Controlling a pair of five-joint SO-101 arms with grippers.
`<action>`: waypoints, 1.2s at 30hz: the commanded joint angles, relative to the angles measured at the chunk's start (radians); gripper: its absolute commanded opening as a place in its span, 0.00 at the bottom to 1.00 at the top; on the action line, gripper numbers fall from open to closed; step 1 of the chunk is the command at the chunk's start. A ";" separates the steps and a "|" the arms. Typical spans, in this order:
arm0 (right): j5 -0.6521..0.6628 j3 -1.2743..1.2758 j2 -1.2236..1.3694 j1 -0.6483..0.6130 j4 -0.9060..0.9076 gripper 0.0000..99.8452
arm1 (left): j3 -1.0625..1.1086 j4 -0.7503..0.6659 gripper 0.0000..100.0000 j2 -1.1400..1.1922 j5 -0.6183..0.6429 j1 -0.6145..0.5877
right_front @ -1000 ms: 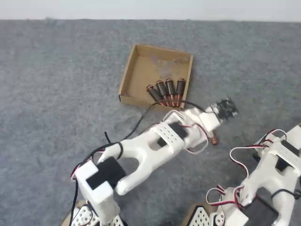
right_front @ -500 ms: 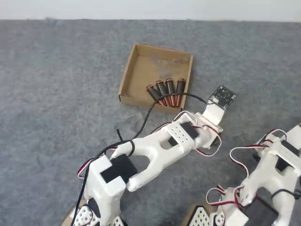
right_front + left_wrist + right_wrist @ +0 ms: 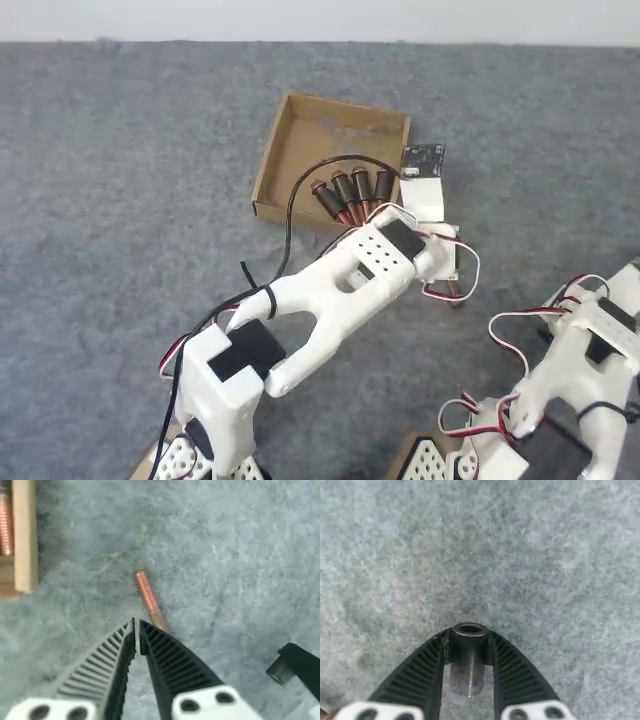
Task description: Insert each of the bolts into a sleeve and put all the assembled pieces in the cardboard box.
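A copper bolt (image 3: pixel 148 598) lies loose on the grey carpet, a short way from the cardboard box (image 3: pixel 24 535). My left gripper (image 3: pixel 136 624) hovers over the bolt's near end, shut, with nothing between its fingers. In the high view the left arm (image 3: pixel 360 275) reaches to the box's right corner and covers its own gripper; the bolt's tip (image 3: pixel 456 296) peeks out beside it. My right gripper (image 3: pixel 468 634) is shut on a black sleeve (image 3: pixel 469 652), whose open end points away from the wrist. The right arm (image 3: pixel 585 355) stays at the lower right.
The cardboard box (image 3: pixel 300 135) holds several assembled pieces (image 3: pixel 350 195) in a row against its near wall. A black cable (image 3: pixel 300 190) loops over the box. A dark part (image 3: pixel 294 666) shows at the edge of the left wrist view. Grey carpet lies all around.
The left arm's wrist has turned, and the gripper has stayed in about the same place. The right arm has kept still.
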 commanded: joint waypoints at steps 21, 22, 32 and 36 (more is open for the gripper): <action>0.020 -0.006 -0.047 -0.024 -0.010 0.01 | -0.483 0.235 0.14 0.387 0.034 -0.008; 0.020 -0.006 -0.047 -0.024 -0.010 0.01 | -0.530 0.264 0.09 0.417 0.031 -0.008; 0.020 -0.006 -0.047 -0.024 -0.016 0.01 | -0.883 0.577 0.01 0.595 -0.107 0.005; 0.020 -0.006 -0.047 -0.024 -0.016 0.01 | -0.920 0.641 0.01 0.598 -0.175 -0.002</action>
